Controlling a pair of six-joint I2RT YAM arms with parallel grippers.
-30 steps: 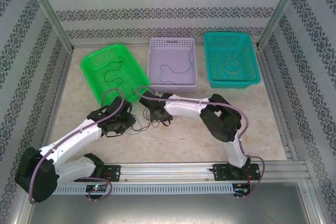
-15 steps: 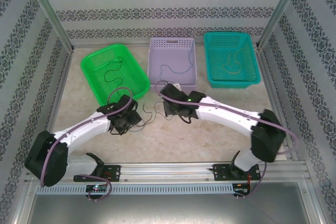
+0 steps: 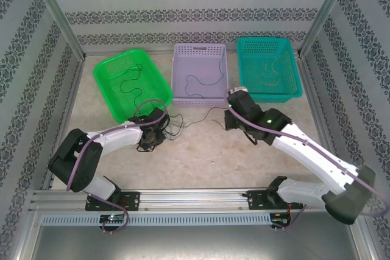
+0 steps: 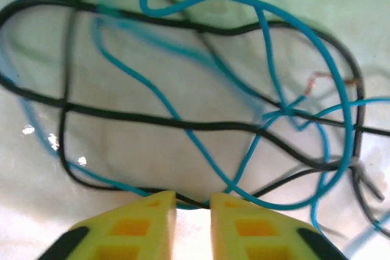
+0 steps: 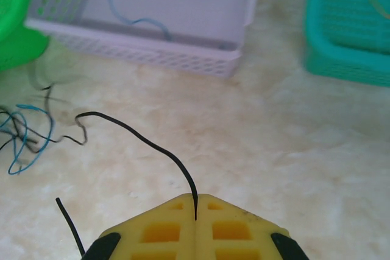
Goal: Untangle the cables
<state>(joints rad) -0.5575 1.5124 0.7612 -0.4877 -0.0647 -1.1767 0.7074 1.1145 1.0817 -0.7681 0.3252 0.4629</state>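
A tangle of thin dark and blue cables (image 3: 171, 127) lies on the table in front of the green basket. In the left wrist view a dark cable (image 4: 183, 127) and a blue cable (image 4: 244, 1) loop over each other. My left gripper (image 4: 192, 198) sits at the tangle's near edge (image 3: 152, 138), jaws a narrow gap apart, with a dark and a blue strand crossing at the tips. My right gripper (image 5: 195, 201) is shut on one dark cable (image 5: 140, 138), which runs left to the tangle. In the top view that gripper (image 3: 230, 112) is in front of the gap between the purple and teal baskets.
Three baskets stand along the back: a green basket (image 3: 108, 68) holding a dark wire, a purple basket (image 3: 180, 53) holding a blue wire, and a teal basket (image 3: 292, 74) holding a tan wire. A short loose dark end (image 5: 70, 223) lies beside my right fingers.
My right gripper has moved right and back from the tangle, drawing the dark cable out behind it. My left gripper has shifted slightly right towards the tangle.
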